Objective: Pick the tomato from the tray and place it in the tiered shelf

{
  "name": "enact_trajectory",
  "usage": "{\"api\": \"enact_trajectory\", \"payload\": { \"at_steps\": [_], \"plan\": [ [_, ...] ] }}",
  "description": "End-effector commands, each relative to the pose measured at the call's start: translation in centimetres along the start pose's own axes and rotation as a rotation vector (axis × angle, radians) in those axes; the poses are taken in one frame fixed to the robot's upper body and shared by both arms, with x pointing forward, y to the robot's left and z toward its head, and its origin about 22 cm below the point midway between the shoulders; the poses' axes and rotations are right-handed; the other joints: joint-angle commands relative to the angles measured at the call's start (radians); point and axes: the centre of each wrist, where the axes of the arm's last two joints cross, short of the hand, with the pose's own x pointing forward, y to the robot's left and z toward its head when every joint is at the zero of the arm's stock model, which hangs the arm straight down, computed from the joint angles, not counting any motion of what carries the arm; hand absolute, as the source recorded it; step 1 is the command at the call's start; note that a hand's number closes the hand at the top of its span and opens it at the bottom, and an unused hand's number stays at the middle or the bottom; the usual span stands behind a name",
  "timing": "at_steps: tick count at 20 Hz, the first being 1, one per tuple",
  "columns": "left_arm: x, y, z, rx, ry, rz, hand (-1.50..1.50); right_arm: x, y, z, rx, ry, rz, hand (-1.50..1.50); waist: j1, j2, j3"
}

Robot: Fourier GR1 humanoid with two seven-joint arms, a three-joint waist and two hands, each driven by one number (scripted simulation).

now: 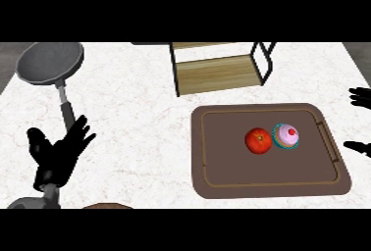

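Note:
A red tomato (258, 140) lies near the middle of the brown tray (217, 166), touching a pink cupcake (287, 136) on its right. The tiered shelf (217, 71), wooden boards in a black wire frame, stands at the back, beyond the tray. My left hand (58, 152) rests open at the lower left, fingers up, far from the tray. Only the fingers of my right hand (360, 98) show at the right edge, spread and holding nothing, just past the tray's right side.
A grey frying pan (49, 61) sits at the back left, its handle (67, 105) running down toward my left hand. A brown round object (107, 206) peeks in at the bottom edge. White marble counter lies between pan and tray.

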Motion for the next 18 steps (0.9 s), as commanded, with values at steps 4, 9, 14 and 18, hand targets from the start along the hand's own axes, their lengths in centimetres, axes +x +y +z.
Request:
{"api": "enact_trajectory", "payload": {
  "at_steps": [4,9,14,18],
  "plan": [
    [-1.3,-0.2,-0.9,0.021,0.069,-0.002,0.00,5.2,-0.9,0.3,0.242,0.008,0.065,-1.50,-0.008,0.002,-0.008],
    [-1.1,-0.5,0.1,-0.006,0.069,0.000,0.00,11.4,3.1,-1.5,0.292,0.077,0.201,-1.50,0.006,0.000,-0.009],
    [-1.3,-0.8,-0.4,-0.015,0.064,-0.005,0.00,15.3,5.9,-1.4,0.206,0.172,0.244,-1.50,0.005,0.002,-0.008],
    [-0.1,-0.8,-0.7,-0.008,0.055,-0.007,0.00,15.9,8.9,-2.1,0.151,0.246,0.331,-1.50,0.010,0.004,-0.007]
  ]
}}
